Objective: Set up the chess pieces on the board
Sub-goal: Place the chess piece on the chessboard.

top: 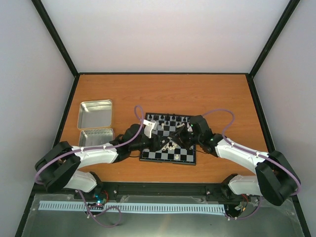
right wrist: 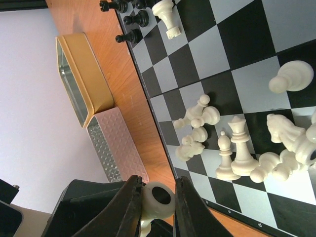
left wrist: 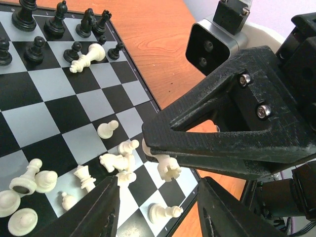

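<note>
The board lies mid-table with both grippers over it. Black chess pieces stand along its far rows, and a white rook lies toppled among them. White chess pieces lie scattered and tipped near the front corner. My left gripper is open. It hovers low, and a fallen white pawn lies between its fingers, untouched. Just above it, my right gripper is shut on a white rook. The rook's hollow base shows between the right gripper's fingers.
Two shiny metal tins sit left of the board, also seen as a plain tin and a patterned one. More white pieces cluster near the board's edge. The two arms almost touch. Enclosure walls ring the table.
</note>
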`<state>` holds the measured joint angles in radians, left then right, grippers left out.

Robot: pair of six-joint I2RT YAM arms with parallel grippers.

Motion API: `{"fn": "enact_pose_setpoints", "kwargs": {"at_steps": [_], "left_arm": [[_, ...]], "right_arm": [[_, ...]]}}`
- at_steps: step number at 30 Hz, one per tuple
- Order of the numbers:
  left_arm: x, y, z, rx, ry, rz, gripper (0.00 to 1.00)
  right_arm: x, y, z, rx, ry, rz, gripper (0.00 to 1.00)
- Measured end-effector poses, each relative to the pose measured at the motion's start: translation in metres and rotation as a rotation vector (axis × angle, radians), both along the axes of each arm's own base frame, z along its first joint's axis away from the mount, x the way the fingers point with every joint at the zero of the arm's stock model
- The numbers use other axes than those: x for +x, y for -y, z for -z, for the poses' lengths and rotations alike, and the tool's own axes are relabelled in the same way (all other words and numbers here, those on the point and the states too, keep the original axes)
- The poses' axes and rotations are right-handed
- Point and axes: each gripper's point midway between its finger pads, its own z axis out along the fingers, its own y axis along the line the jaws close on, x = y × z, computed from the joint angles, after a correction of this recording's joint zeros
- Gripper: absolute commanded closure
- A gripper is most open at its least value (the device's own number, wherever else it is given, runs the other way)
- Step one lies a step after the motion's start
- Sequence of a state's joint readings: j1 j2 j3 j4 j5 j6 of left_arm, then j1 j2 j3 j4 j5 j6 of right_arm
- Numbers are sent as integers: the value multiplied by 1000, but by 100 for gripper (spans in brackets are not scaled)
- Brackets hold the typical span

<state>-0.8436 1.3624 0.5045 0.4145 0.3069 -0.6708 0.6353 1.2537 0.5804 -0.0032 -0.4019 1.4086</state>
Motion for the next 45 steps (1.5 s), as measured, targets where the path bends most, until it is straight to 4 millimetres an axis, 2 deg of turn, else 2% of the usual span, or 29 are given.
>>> {"fn": "enact_pose_setpoints", "kwargs": {"at_steps": [3,7,15,24,27,37,42,45], "left_arm": [[2,2,-1,-9,3,-4,61],[6,5,-4,-17,9,-7,75],[13,12,-10,-24,28,-10,85],[13,12,-8,-19,27,-6,77],[9,12,-10,-27,29,8,71],[4,10,-4,-20,38,36,72],[3,10,-4,-17,43,42,63],[2,10,-2,-8,46,47,62]], "right_arm": [[0,-1,-2,12,-4,0,87],[-1,-3,-3,26,-6,-6,87],[-1,-2,-2,30,-15,-4,87],[-2,-2,4,26,-37,1,87],[-2,-5,6,35,-45,-3,87],[-5,-7,11,53,-91,-5,87],[-6,-7,12,65,-101,-5,87],[-4,-8,10,74,-97,1,87]]}}
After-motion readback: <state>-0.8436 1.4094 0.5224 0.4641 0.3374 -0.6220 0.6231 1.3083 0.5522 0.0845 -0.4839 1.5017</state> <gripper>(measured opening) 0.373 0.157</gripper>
